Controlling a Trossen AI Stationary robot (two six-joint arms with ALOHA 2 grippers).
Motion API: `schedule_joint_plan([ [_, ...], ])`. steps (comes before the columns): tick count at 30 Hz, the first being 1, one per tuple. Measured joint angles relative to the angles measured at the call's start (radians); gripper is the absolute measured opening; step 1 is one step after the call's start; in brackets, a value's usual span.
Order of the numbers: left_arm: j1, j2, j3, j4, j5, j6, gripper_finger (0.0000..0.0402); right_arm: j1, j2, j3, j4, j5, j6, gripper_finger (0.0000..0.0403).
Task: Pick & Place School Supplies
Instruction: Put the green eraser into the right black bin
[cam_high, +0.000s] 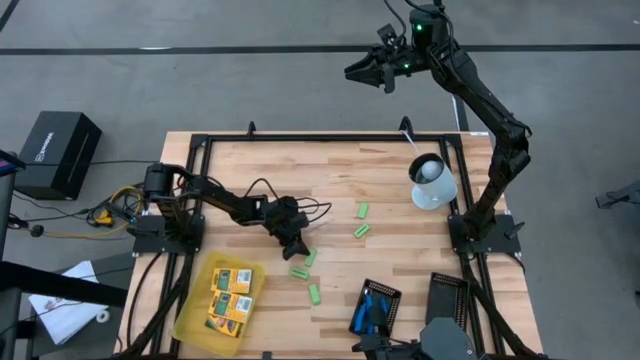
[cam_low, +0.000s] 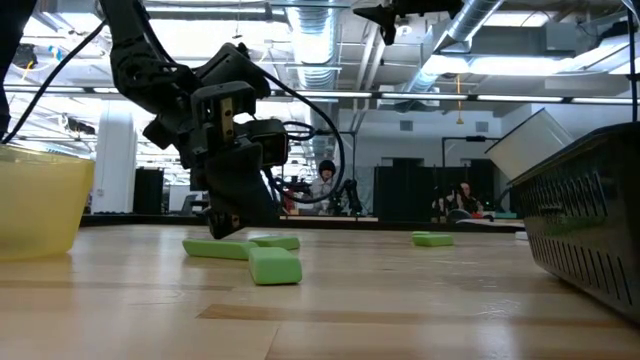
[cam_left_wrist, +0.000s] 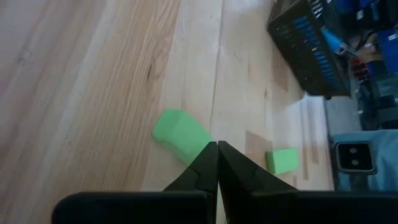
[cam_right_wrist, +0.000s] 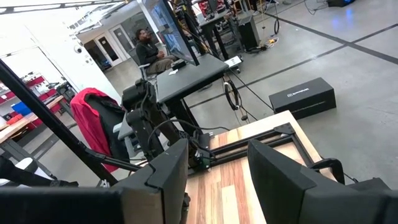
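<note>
The left gripper (cam_high: 296, 245) is low over the middle of the table (cam_high: 340, 175), and its jaws are pressed together with nothing between them. In the left wrist view the closed tips (cam_left_wrist: 217, 149) touch, or nearly touch, one end of a green block (cam_left_wrist: 180, 134), so the block lies just in front of the jaws and a little to one side, not between them. Its long axis runs at a slant across the line of the jaws. In the high view this seems to be the block (cam_high: 310, 257) just beside the gripper, on the side toward the black trays (cam_high: 378, 306); a second block (cam_high: 299, 272) lies close in front of it and a third (cam_high: 314, 294) a bit farther, while two more (cam_high: 363, 210) rest apart, nearer the right arm. The low view shows the gripper (cam_low: 228, 222) down at table height next to the blocks (cam_low: 274, 266). The yellow packs (cam_high: 231, 293) are already in the yellow tray (cam_high: 192, 322). The right gripper (cam_high: 385, 70) hangs high beyond the far edge of the table, jaws apart and empty, so the left arm is clearly the nearer one. To take the block, the jaws probably must first open and then come across its narrow width.
</note>
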Motion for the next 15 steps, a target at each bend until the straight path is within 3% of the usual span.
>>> schedule_joint_plan([
  [15, 0.000, -0.002, -0.001, -0.064, -0.015, 0.015, 0.0000, 0.000, 0.000, 0.000, 0.000, 0.000, -0.001, 0.0159],
])
